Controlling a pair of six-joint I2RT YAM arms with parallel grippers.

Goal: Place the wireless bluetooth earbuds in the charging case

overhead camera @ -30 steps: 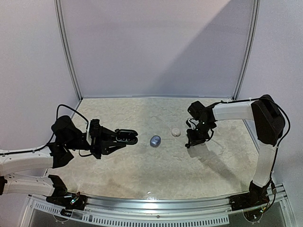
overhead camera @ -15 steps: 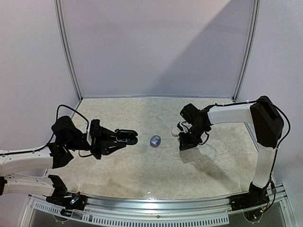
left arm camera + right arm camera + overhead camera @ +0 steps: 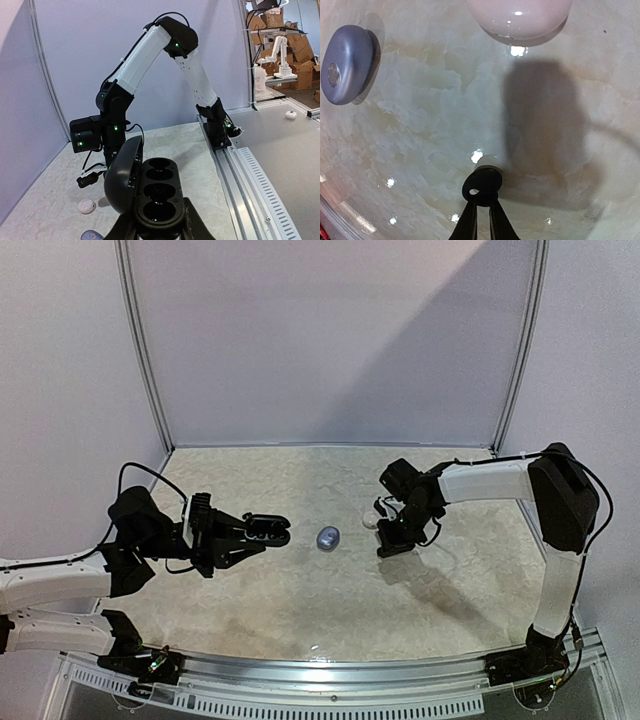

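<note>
My left gripper [image 3: 156, 226] is shut on the base of an open black charging case [image 3: 159, 192], lid swung left and several round wells empty. In the top view that gripper [image 3: 262, 531] holds the case [image 3: 270, 528] above the table's left-middle. My right gripper [image 3: 482, 202] is down at the table, its thin fingers pinched on a small black earbud [image 3: 482, 184]. A white earbud [image 3: 520, 15] lies just beyond it and a silvery-grey earbud [image 3: 346, 64] further left. From above, the right gripper [image 3: 387, 544] sits beside the white bud [image 3: 371, 521], and the grey bud [image 3: 327, 537] lies between the arms.
The marbled tabletop [image 3: 330, 600] is bounded by white walls behind and at both sides. A metal rail [image 3: 330, 665] runs along the near edge. In the left wrist view the right arm [image 3: 150, 55] bends down towards the white bud [image 3: 86, 205].
The right gripper moved left, close to the white bud, then narrowed its fingers onto the black earbud. The left gripper and its case stayed still.
</note>
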